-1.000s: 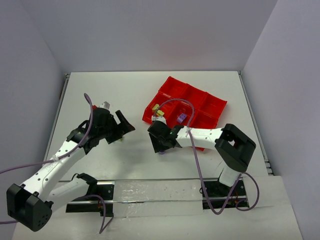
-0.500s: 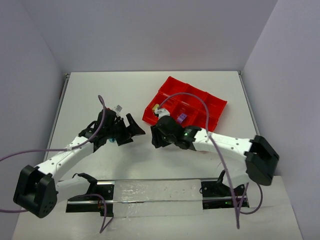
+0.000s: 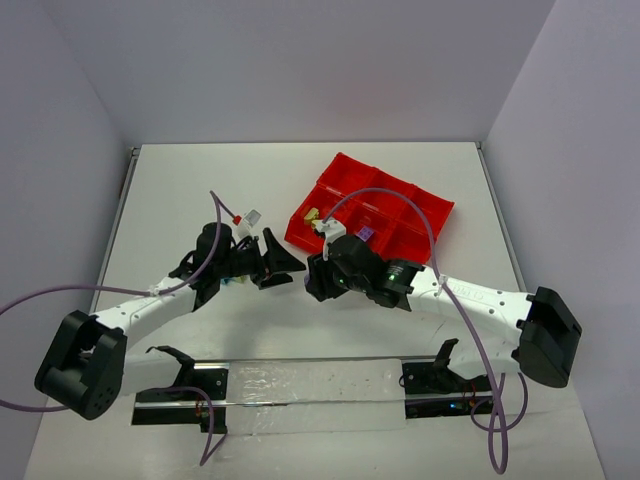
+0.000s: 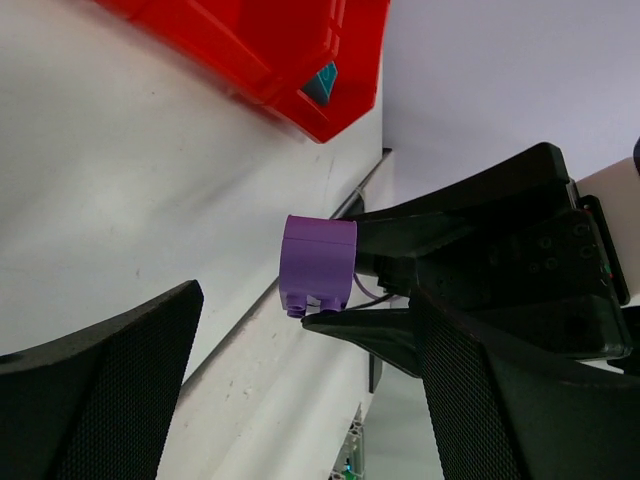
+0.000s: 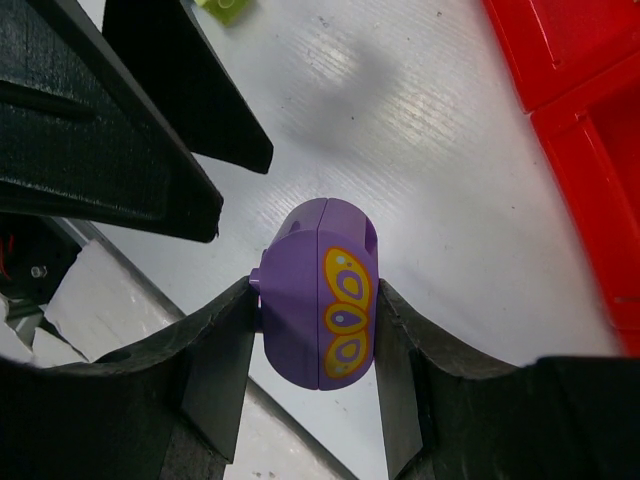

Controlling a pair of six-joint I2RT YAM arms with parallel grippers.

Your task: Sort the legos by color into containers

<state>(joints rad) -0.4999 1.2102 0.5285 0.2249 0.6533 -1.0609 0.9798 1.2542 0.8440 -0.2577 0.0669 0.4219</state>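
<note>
— Where is the rounded purple plastic brick (image 5: 330, 295)?

— Clamped in the right claw (image 5: 318, 300). Its two black fingers (image 5: 215, 360) press on opposite sides of the brick, and the face with the yellow butterfly-like print is turned towards the right wrist camera. The brick is held clear of the white worktop (image 3: 200, 190).

— And the left claw (image 3: 283, 265)?

— Its jaws stand wide apart, with nothing between them. It points straight at the right claw. In the left wrist view the brick sits just ahead of the gap, its studs pointing downward in that picture.

— How close is the bright red plastic tray (image 3: 430, 215)?

— Just beyond both claws, on the right arm's side. The two claws meet near its near-left corner.

— What is in the tray?

— A pale yellow brick (image 3: 312, 213) lies in the corner compartment nearest the claws, and a small purple brick (image 3: 365, 233) in another. The left wrist view shows a teal brick (image 4: 322, 82) in one compartment. A yellow-green brick (image 5: 225, 8) lies loose on the worktop beside the left claw.
</note>
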